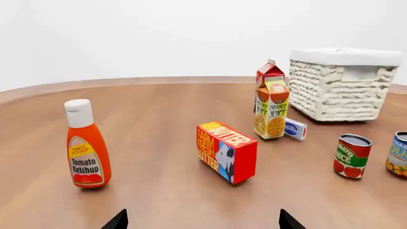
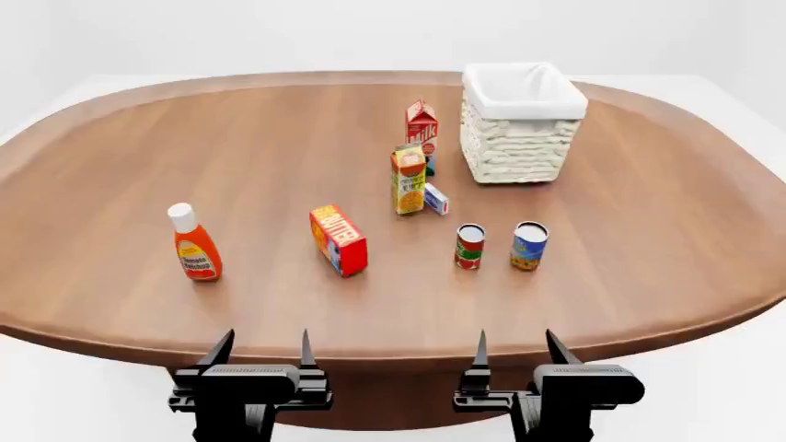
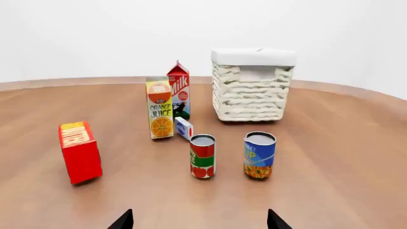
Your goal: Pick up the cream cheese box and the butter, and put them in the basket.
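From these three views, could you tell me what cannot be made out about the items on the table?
- The basket floor: hidden by its own walls in both wrist views, and only white lining shows from the head.
- The cream cheese box: partly hidden behind the orange juice carton in the left wrist view, and its print is too small everywhere.
- The milk carton: mostly hidden behind the juice there.
- The blue-labelled can: cut off by the left wrist picture's edge.

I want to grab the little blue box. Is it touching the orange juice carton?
Cannot tell. In the head view the cream cheese box sits right against the orange juice carton, and both wrist views show them overlapping, with no clear gap or contact.
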Controlling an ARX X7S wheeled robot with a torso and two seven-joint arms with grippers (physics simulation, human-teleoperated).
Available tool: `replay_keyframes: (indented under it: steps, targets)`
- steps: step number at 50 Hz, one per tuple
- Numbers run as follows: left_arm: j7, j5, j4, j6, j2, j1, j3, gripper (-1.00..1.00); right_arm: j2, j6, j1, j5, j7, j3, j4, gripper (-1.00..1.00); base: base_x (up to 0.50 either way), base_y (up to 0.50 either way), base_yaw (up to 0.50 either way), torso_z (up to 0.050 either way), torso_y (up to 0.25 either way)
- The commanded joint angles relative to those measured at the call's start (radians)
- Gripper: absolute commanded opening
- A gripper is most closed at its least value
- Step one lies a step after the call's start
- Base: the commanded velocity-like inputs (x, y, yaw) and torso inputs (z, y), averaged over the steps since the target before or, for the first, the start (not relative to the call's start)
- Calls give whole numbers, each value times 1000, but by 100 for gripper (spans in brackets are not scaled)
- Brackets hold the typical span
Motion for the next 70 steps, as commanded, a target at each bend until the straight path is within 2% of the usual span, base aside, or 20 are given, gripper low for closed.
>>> replay_keyframes:
  steps: [1,23,24,25,36,42,44,49,56,70]
  targets:
    - [-18,-17,-3,2,-16,-1,18,100,16,-1,2,15,20,-19,5,100,0,0,0,0,0]
    - [-78,-59,-2,-18,-61,-6,73,100,60,3,-1,65,72,-73,1,100,0,0,0,0,0]
    - [-49,50,22,69,-19,16,20,100,15,-62,-20,-6,38,-27,-33,100,0,0,0,0,0]
    - [-24,-11,-1,-22,-15,-3,21,100,20,6,-3,25,27,-27,1,100,0,0,0,0,0]
    - [-66,-29,8,-16,-47,0,61,100,49,-3,-1,53,60,-62,7,100,0,0,0,0,0]
    - [-91,-25,54,-9,-63,6,68,100,62,8,2,69,77,-62,-39,100,0,0,0,0,0]
    - [-112,-1,134,2,-78,15,62,100,70,17,4,86,89,-44,-116,100,0,0,0,0,0]
    - [-166,47,313,22,-114,15,19,100,96,-51,16,95,120,5,-271,100,0,0,0,0,0]
    - [-241,62,551,47,-155,15,-112,100,119,-133,42,176,158,106,-457,100,0,0,0,0,0]
    - [-297,-31,704,34,-182,14,-265,100,146,-216,30,208,168,121,-614,100,0,0,0,0,0]
